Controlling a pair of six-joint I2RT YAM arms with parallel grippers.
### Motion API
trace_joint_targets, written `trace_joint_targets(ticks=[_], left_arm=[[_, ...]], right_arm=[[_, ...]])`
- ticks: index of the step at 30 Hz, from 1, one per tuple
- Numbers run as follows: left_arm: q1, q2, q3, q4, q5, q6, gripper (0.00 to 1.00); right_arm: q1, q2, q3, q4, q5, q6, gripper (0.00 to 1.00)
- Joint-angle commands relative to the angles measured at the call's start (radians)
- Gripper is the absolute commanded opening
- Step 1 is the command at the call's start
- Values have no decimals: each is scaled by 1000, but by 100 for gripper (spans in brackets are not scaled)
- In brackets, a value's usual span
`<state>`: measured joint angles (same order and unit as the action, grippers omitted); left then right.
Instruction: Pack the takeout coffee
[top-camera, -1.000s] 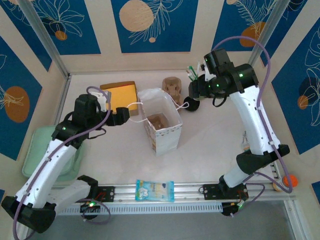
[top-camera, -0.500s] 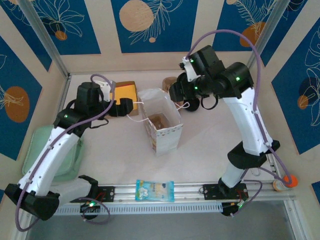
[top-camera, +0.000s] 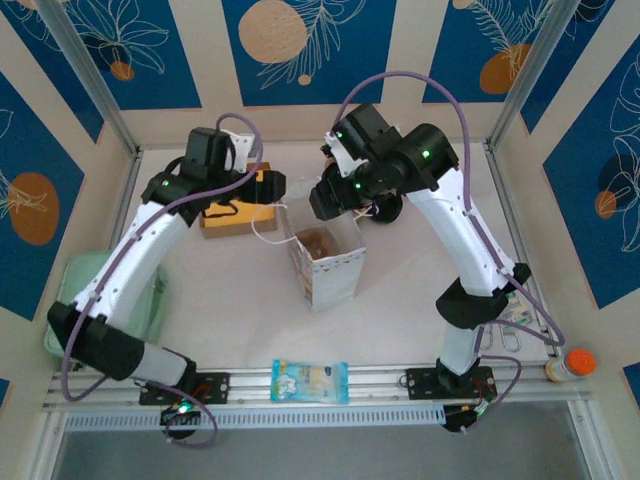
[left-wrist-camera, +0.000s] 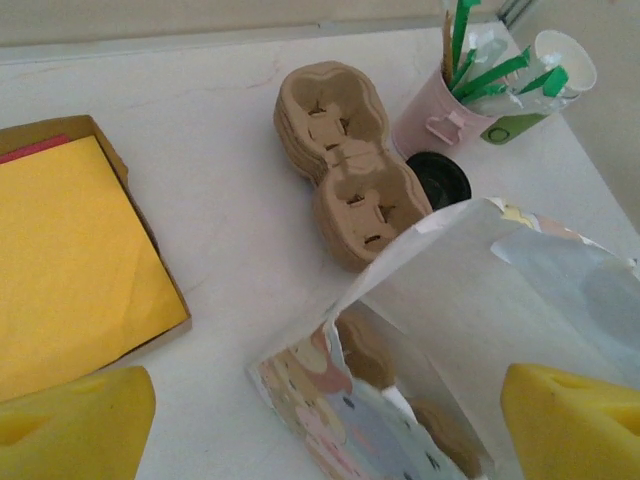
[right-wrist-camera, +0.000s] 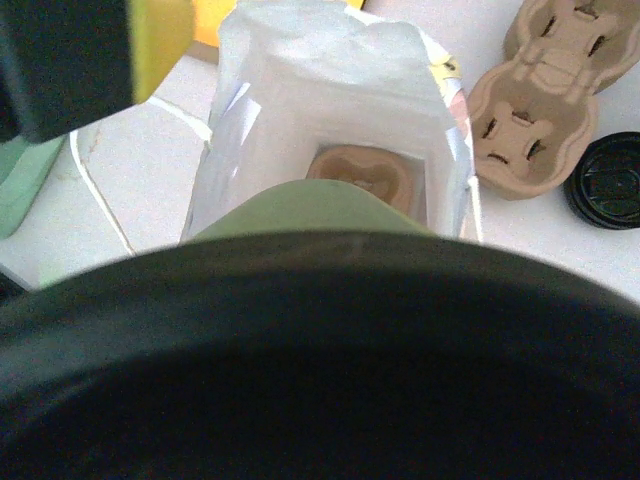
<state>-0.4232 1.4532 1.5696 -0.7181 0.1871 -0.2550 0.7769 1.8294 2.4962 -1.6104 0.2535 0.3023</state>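
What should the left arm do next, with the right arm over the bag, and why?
Probably close the left claw on the near rim of the paper bag, to steady its mouth. In the left wrist view the claw's yellow pads stand wide apart with the rim's corner between them, and from above the right claw hangs over the opening. How deep the rim sits is unclear.

Takeout coffee (right-wrist-camera: 300, 208) above bag (right-wrist-camera: 330, 80), carrier (right-wrist-camera: 535, 100) behind
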Motion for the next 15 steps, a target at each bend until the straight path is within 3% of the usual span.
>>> trace_joint_targets(ticks=[1, 15], left_arm=[[-14, 62, 73, -47, 28, 50, 87], [-75, 137, 72, -32, -47, 52, 64]], right_arm=[[19, 20, -20, -18, -22, -10, 55], [68, 95, -50, -50, 56, 0, 53]])
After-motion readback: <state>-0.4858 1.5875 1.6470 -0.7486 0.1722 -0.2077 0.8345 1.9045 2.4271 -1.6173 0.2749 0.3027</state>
